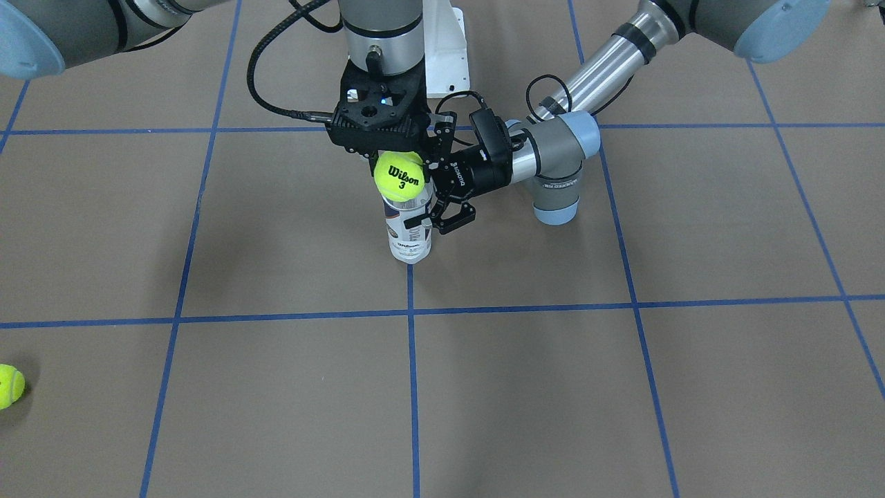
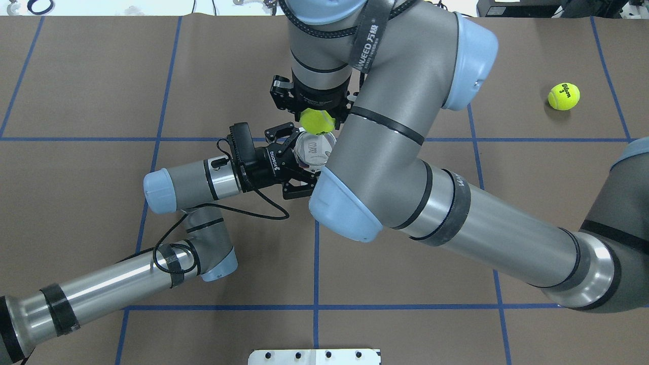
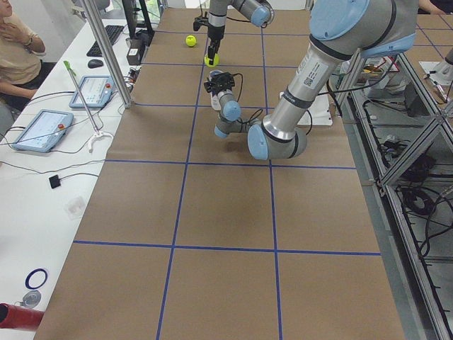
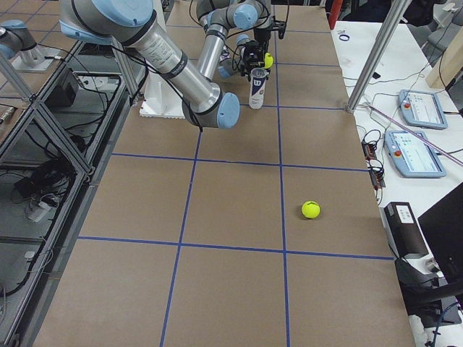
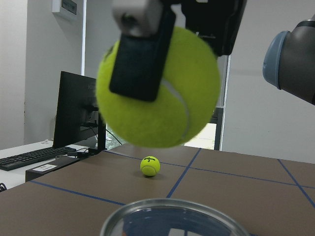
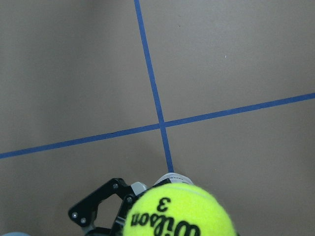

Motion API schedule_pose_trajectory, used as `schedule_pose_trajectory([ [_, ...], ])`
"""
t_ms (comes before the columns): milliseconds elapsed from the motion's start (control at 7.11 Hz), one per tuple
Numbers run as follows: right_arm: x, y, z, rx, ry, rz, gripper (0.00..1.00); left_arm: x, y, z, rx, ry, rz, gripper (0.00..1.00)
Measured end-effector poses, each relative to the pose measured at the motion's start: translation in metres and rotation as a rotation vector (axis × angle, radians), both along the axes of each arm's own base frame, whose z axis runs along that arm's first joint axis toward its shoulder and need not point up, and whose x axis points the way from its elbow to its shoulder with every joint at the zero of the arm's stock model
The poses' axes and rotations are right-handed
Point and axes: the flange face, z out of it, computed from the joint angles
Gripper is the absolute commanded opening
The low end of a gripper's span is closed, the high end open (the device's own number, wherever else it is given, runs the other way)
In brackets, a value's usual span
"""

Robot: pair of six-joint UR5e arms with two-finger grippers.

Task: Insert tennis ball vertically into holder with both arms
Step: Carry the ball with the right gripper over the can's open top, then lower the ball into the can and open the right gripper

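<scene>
The tennis ball (image 1: 399, 177) is yellow-green with "Wilson 3" print. My right gripper (image 1: 397, 169) points straight down and is shut on it. In the left wrist view the ball (image 5: 157, 86) hangs just above the holder's metal rim (image 5: 172, 216), with a gap between them. The holder (image 1: 409, 232) is a clear can with a white and navy label. It stands upright on the table. My left gripper (image 1: 423, 197) comes in level from the side and is open at the holder's upper part. In the overhead view the ball (image 2: 317, 120) sits at the far edge of the holder's mouth (image 2: 314, 149).
A second tennis ball (image 2: 564, 96) lies loose on the brown paper far to my right; it also shows in the front view (image 1: 8, 385). The white bolted pedestal (image 1: 446, 48) stands behind the grippers. My right arm's elbow (image 2: 345, 208) hangs over the table beside the holder.
</scene>
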Motion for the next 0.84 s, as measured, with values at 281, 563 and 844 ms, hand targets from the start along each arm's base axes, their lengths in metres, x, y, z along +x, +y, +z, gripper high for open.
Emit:
schedule_pose_trajectory([
  [281,-0.010,0.002,0.002,-0.005,0.009,-0.010,0.90,0.000,0.000,-0.001,0.001,0.002,0.001,0.98],
  [563,-0.014,0.007,0.007,-0.006,0.018,-0.015,0.96,0.000,0.000,-0.001,0.000,0.002,0.000,0.98],
  [844,-0.017,0.012,0.008,-0.009,0.025,-0.023,0.98,0.000,0.000,-0.002,0.001,0.003,0.000,0.98],
])
